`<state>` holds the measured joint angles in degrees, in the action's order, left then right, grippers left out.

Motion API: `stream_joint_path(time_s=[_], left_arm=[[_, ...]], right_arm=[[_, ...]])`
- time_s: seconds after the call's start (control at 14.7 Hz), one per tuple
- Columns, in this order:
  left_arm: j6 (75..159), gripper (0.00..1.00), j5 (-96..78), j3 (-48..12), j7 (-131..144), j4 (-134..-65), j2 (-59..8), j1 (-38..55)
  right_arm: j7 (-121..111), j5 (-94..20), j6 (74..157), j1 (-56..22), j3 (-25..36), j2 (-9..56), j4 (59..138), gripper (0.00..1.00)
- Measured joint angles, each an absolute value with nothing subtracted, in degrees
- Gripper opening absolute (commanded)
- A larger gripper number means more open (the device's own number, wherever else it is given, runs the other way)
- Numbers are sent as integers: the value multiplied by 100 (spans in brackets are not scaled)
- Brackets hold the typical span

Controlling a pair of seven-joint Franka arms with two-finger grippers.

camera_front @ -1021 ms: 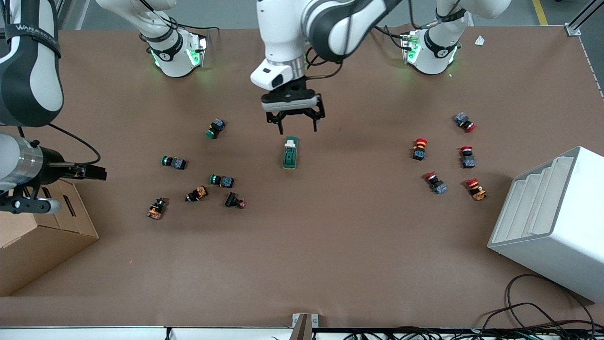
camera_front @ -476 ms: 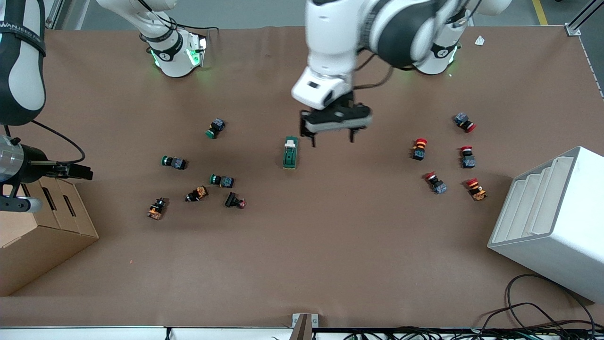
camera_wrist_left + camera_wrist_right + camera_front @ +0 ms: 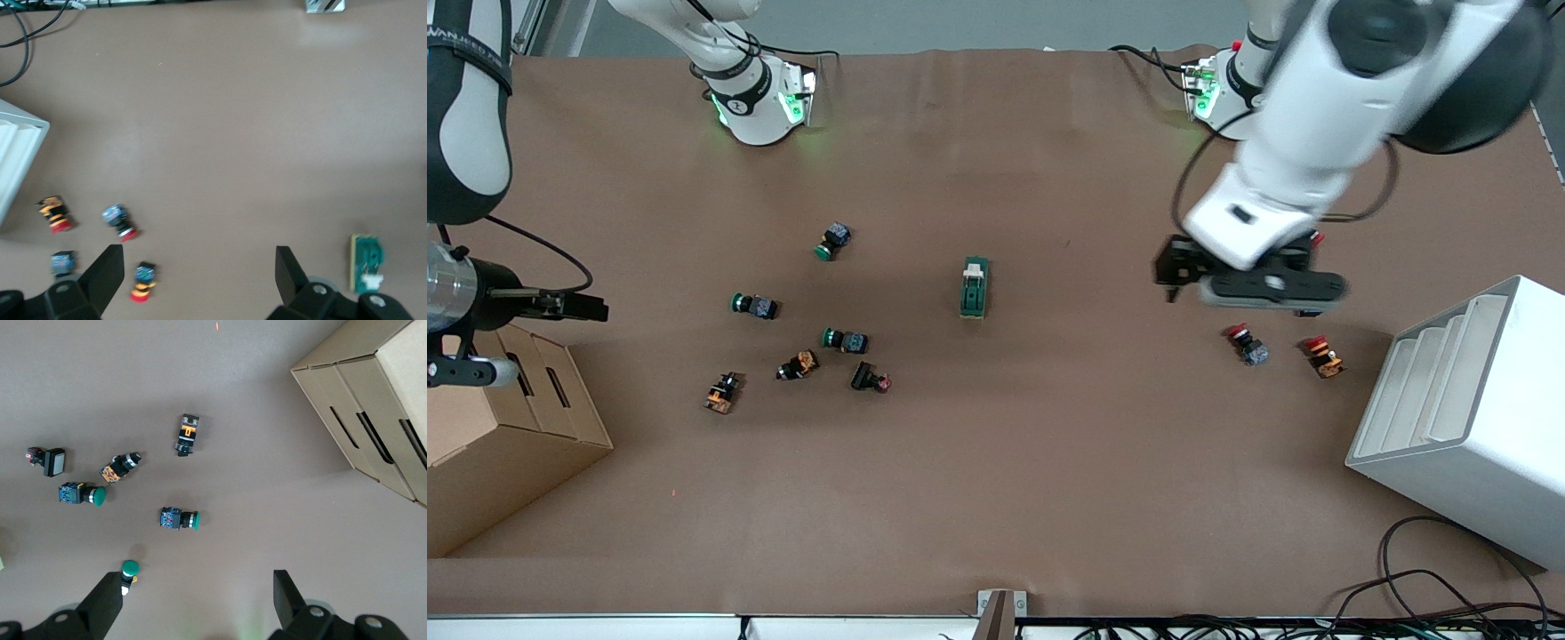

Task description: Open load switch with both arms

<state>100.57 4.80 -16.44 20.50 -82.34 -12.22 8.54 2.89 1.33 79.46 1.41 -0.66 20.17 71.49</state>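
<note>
The load switch [image 3: 975, 287] is a dark green block with a cream toggle. It lies alone in the middle of the table and also shows in the left wrist view [image 3: 367, 263]. My left gripper [image 3: 1238, 293] hangs open and empty over the red-capped push-buttons toward the left arm's end, well away from the switch; in its wrist view [image 3: 197, 280] the fingers [image 3: 107, 273] stand wide apart. My right gripper [image 3: 591, 308] hovers open and empty above the cardboard box's edge, with bare table between its fingers [image 3: 197, 603].
Green-capped and orange push-buttons [image 3: 845, 340] [image 3: 179, 519] are scattered toward the right arm's end. Red-capped ones [image 3: 1247, 345] [image 3: 120, 223] lie under and near the left gripper. A white stepped rack [image 3: 1467, 418] and a cardboard box [image 3: 507, 444] stand at the table's ends.
The left arm has swung from just above the load switch toward its own end of the table, still open. The right gripper has drifted slightly toward the box.
</note>
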Motion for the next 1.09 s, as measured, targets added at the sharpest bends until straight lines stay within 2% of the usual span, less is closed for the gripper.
stream_joint_path(time_s=[0.48, 0.61, 0.88, 1.09], left_arm=[[9339, 100, 413, -1566, 1428, -8107, -780, 439], [9226, 100, 359, -1331, 1149, -8188, -564, 447], [8852, 100, 28, -451, 452, -8488, -223, 630], [8625, 100, -71, -276, 402, -8541, -41, 630]], right_arm=[[289, 99, 7884, 143, -73, 1478, 7512, 100], [289, 98, 8045, 143, -76, 1253, 7795, 100], [285, 97, 8380, 115, -83, 484, 8611, 100], [285, 97, 8442, 77, -94, -85, 9097, 100]])
